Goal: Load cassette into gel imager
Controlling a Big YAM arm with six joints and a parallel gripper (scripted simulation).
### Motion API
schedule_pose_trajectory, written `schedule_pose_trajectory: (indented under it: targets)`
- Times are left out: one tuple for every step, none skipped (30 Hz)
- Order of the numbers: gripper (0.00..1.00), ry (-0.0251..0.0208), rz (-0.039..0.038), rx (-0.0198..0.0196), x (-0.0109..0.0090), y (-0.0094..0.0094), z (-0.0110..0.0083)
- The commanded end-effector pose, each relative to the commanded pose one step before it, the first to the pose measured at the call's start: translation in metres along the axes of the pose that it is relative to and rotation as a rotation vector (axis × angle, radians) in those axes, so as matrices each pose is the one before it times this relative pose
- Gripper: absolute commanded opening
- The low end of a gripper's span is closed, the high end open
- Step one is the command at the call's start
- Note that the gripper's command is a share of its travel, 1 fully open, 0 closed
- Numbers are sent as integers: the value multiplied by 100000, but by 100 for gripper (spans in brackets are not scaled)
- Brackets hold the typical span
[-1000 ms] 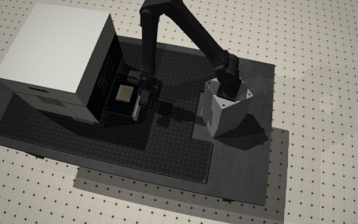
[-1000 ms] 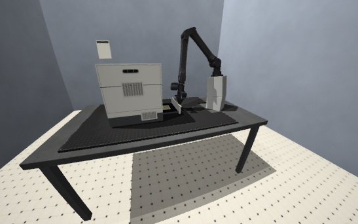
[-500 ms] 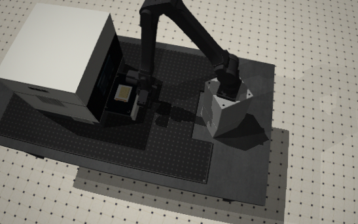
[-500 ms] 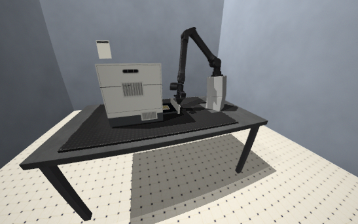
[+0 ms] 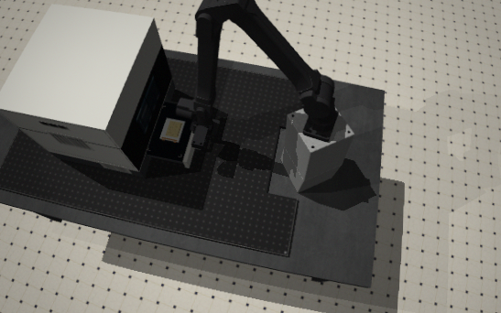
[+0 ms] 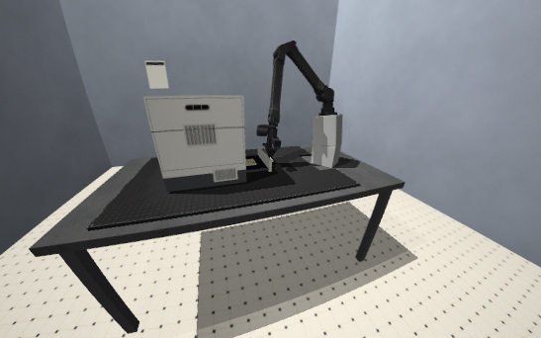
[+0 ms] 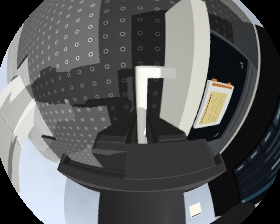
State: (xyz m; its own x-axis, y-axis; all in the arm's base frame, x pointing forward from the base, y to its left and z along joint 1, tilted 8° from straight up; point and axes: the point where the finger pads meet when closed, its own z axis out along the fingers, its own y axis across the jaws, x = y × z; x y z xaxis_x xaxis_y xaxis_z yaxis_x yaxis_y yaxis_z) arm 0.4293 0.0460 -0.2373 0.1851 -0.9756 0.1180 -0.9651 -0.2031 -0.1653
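Claw [image 5: 199,136] grips the drawer front [image 5: 193,153]; cassette [image 5: 172,130] lies on glass just beside it. Closing step underway; next, push gently toward imager [image 5: 77,69].

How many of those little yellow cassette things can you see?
1. The yellow cassette lies on the glass in the open drawer of the gel imager, beside the gripper. Others could be hidden inside the imager.

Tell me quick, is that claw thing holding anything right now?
End effector: closed on the handle of the imager's drawer front; the cassette lies in the drawer.
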Motion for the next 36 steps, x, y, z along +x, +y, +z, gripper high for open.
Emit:
schedule_pose_trajectory:
  targets:
    - [7, 224, 578, 2222, -173, -997, 471]
    - [7, 0, 0, 0, 0, 0, 0]
    - [7, 0, 0, 0, 0, 0, 0]
    - [7, 0, 0, 0, 0, 0, 0]
    - [7, 0, 0, 0, 0, 0, 0]
    - [7, 0, 0, 0, 0, 0, 0]
    - [7, 0, 0, 0, 0, 0, 0]
    - [7, 0, 0, 0, 0, 0, 0]
    - [7, 0, 0, 0, 0, 0, 0]
    - [7, 0, 0, 0, 0, 0, 0]
    - [7, 0, 0, 0, 0, 0, 0]
    - [7, 0, 0, 0, 0, 0, 0]
    - [7, 0, 0, 0, 0, 0, 0]
    - [7, 0, 0, 0, 0, 0, 0]
    - [7, 0, 0, 0, 0, 0, 0]
    - [7, 0, 0, 0, 0, 0, 0]
    - [7, -277, -1560, 1214, 2, 1179, 70]
    - [7, -80, 128, 3343, 97, -127, 15]
    - [7, 0, 0, 0, 0, 0, 0]
    - [7, 0, 0, 0, 0, 0, 0]
    - [7, 37, 169, 2062, 74, -126, 23]
    - [7, -14, -58, 9, -24, -134, 24]
    - [7, 136, 132, 1851, 56, -1289, 99]
    - [7, -11, 21, 24, -25, -144, 24]
    - [7, -11, 97, 24, -25, -144, 24]
    - [7, 5, 12, 22, -22, -144, 24]
    - [7, 4, -5, 23, -23, -144, 24]
    - [7, 3, -5, 23, -23, -144, 24]
    - [7, -44, -86, -744, -35, 45, 23]
    - [7, -88, -151, -1362, -45, 198, 20]
    - [7, -8, -36, -267, -26, -73, 21]
    - [7, 90, 111, 1128, -2, -418, 19]
    - [7, 40, 36, 420, -15, -243, 21]
    - [7, -43, -96, -830, -35, 66, 21]
    - [7, -11, -56, -452, -28, -27, 21]
    - [7, 0, 0, 0, 0, 0, 0]
